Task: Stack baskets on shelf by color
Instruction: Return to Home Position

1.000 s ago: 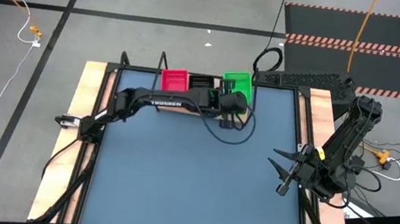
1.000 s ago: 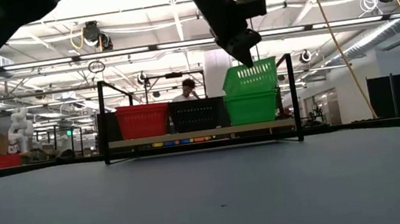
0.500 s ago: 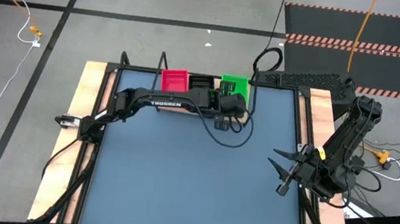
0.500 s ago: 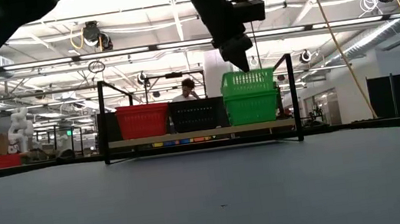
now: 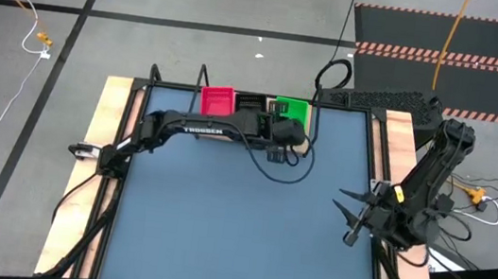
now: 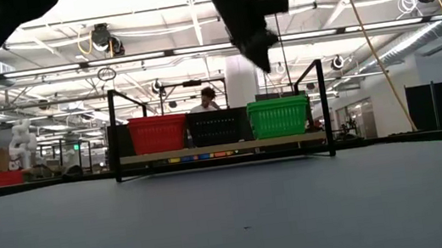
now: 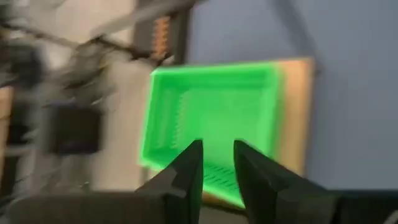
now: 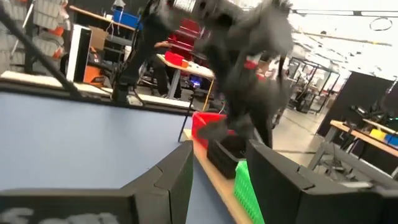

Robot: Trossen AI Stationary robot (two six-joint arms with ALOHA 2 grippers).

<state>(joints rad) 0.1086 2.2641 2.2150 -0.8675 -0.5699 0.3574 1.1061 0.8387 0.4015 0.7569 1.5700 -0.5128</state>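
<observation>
Three stacks: red baskets (image 6: 157,133), black baskets (image 6: 219,127) and green baskets (image 6: 279,116) sit side by side on the shelf (image 6: 224,148) at the far edge of the worktop (image 5: 239,224), with their rims level in the low view.
Red baskets: at the shelf's left end, unchanged over the last second.
Black baskets: in the middle, partly hidden from above by the left arm, also unchanged.
Green baskets: at the right end. A second ago the top basket sat tilted and proud of the stack, and half a second ago it was level but riding high. It has now dropped fully into the nest.
Left gripper (image 6: 256,51): hangs clear above the green stack. Its jaws are parted by a narrow gap and hold nothing.
Right gripper (image 5: 346,216): parked near the worktop's right edge, well apart from the shelf, with its jaws partly open and empty.
Count: the number of baskets in each stack cannot be read from these views.
Meaning: no basket remains loose on the worktop, so the sorting looks finished. All that appears left is for the left arm to draw back.
</observation>
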